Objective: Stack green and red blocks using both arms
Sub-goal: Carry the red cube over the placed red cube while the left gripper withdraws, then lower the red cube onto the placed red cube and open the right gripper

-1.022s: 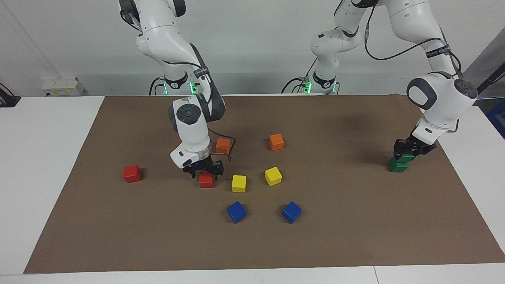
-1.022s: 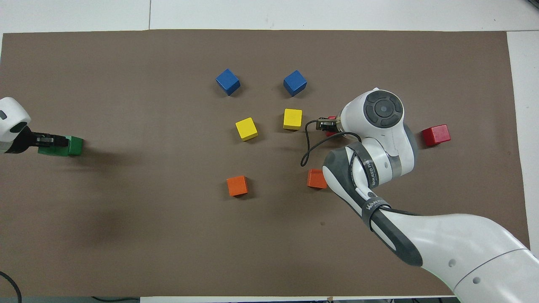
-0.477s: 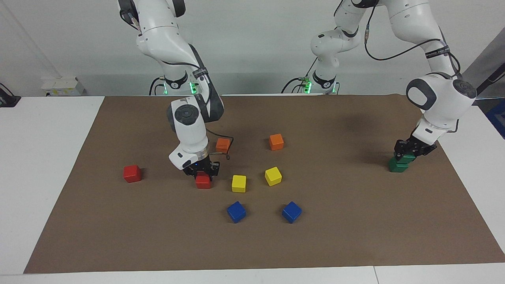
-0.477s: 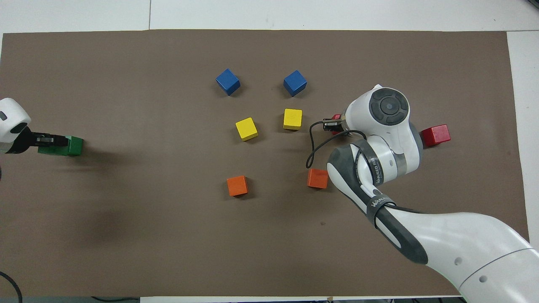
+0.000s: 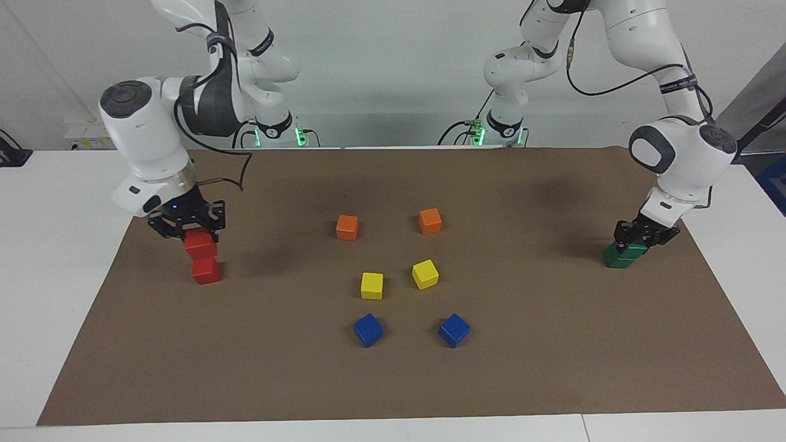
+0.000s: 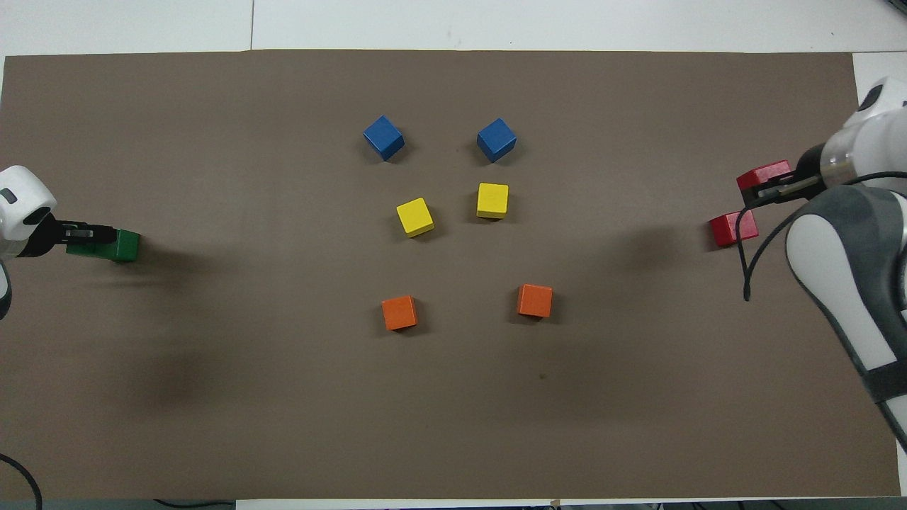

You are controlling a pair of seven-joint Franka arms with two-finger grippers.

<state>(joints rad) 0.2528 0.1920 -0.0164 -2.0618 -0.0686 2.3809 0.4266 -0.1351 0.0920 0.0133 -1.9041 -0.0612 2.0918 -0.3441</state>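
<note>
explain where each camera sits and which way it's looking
Facing view: high across the table, looking at the robots; both arms show, cut off at the top, right gripper holding a red block, left gripper on the green blocks.
Overhead view: above the robots' end, looking steeply down; only wrists, grippers and part of the right forearm show.
Both share the brown mat and all the blocks, half a turn apart.

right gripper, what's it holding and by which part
The right gripper grips a red cube by its upper sides, over the other red cube on the mat.
</note>
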